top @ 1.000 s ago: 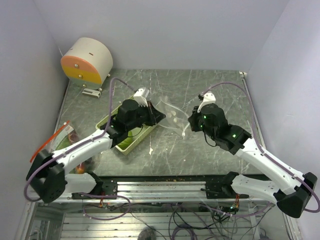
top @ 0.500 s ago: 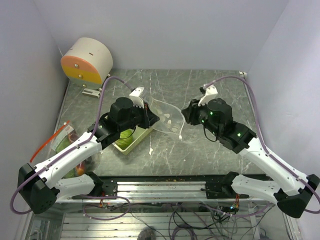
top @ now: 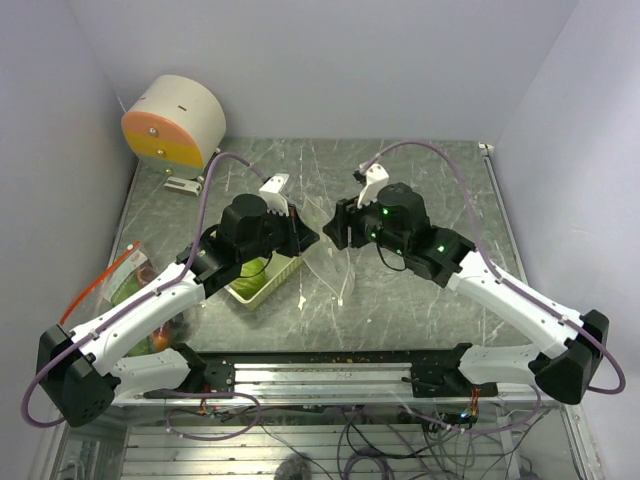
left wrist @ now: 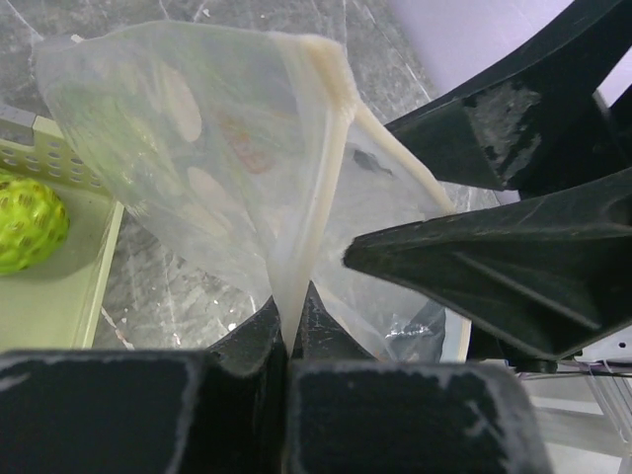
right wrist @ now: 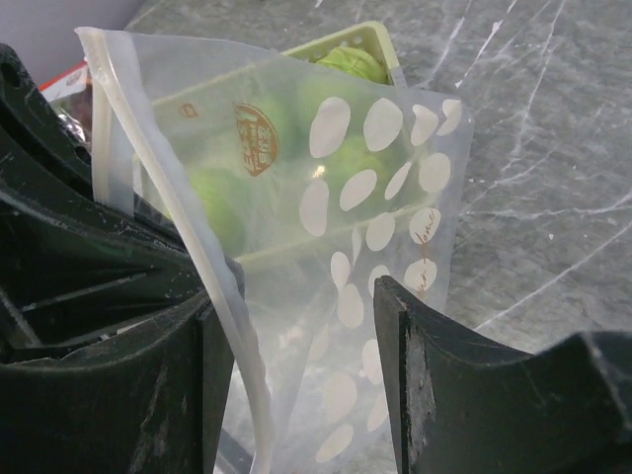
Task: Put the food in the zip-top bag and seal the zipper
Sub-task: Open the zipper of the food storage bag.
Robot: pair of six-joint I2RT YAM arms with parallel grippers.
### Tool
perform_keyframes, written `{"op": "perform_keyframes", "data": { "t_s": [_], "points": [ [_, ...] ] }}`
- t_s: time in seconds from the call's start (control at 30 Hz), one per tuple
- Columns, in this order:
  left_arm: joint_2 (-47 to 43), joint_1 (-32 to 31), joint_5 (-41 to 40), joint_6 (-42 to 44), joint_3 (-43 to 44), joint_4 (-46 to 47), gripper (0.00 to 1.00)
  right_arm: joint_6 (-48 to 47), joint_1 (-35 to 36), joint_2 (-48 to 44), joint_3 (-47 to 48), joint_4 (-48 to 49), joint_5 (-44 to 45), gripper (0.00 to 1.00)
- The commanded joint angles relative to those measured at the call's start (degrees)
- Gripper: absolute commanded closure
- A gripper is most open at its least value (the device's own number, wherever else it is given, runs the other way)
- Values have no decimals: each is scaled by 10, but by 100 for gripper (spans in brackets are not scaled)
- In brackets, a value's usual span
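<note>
The zip-top bag (left wrist: 197, 148) is clear with white spots and hangs above the table. My left gripper (left wrist: 292, 321) is shut on its pale zipper edge; from above the left gripper (top: 305, 237) is beside the basket. My right gripper (right wrist: 301, 375) is open around the same zipper strip, which runs close to its left finger (right wrist: 148, 395) without being pinched. From above, my right gripper (top: 338, 225) faces the left one closely. The food in view is bumpy green balls (left wrist: 25, 222) in the pale-green basket (top: 285, 270), also seen through the bag (right wrist: 212, 202).
A cream and orange drum (top: 175, 120) stands at the back left corner. At the left table edge lies another clear bag with a red strip (top: 125, 275) and an orange piece (top: 160, 340) by it. Walls close in the table on three sides.
My right gripper has opened, let go of the bag's far edge and swung left toward the left gripper. The bag, earlier stretched between both grippers, now hangs from the left one.
</note>
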Motion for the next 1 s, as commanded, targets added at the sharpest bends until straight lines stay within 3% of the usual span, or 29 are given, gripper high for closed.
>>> {"op": "perform_keyframes", "data": {
  "t_s": [0.0,0.17,0.37,0.53,0.63,0.7,0.8,0.87,0.97],
  "points": [
    [3,3,12,3,16,22,93,-5,25,29,26,-14,40,45],
    [6,4,6,23,58,-13,93,3,61,70,37,-47,179,49],
    [-5,3,-7,61,110,-83,93,51,78,95,46,-121,382,61],
    [-33,3,-39,91,112,-148,93,179,78,96,74,-269,593,64],
    [-47,3,-56,99,102,-176,93,233,77,84,79,-318,641,64],
    [-55,3,-65,101,99,-186,93,205,77,68,68,-280,622,64],
    [-62,3,-70,105,103,-197,93,61,77,16,18,-99,404,64],
    [-61,3,-74,107,107,-204,93,13,77,-25,-15,14,248,64],
    [-59,4,-72,103,96,-200,93,25,77,-47,-13,77,157,67]
  ]
}}
